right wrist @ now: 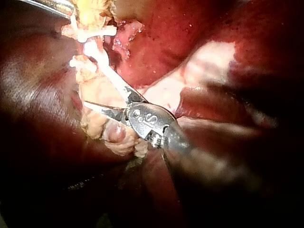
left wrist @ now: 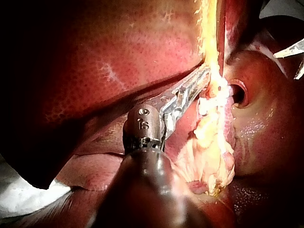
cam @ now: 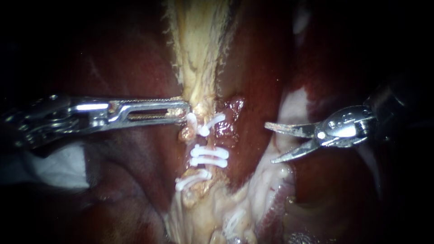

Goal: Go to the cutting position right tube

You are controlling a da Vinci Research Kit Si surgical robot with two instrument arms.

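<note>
A pale yellowish tube (cam: 204, 140) runs down the middle between dark red liver lobes, carrying several white clips (cam: 209, 156). My left instrument (cam: 184, 111) comes in level from the left, its long slotted jaws shut on the pale tissue strand (cam: 199, 68) just above the top clip; the left wrist view shows the same hold by the left instrument (left wrist: 205, 78). My right instrument (cam: 272, 143) has two curved blades, open and pointing left. They stand well right of the clipped tube, touching nothing. In the right wrist view the open blades of the right instrument (right wrist: 107, 97) sit short of the clips (right wrist: 92, 35).
Liver (cam: 135, 68) fills both sides. Whitish glistening tissue (cam: 294, 106) lies behind and below the right blades. Another white clip (cam: 233, 223) shows low down in pale tissue. White gauze (cam: 58, 167) lies under the left shaft.
</note>
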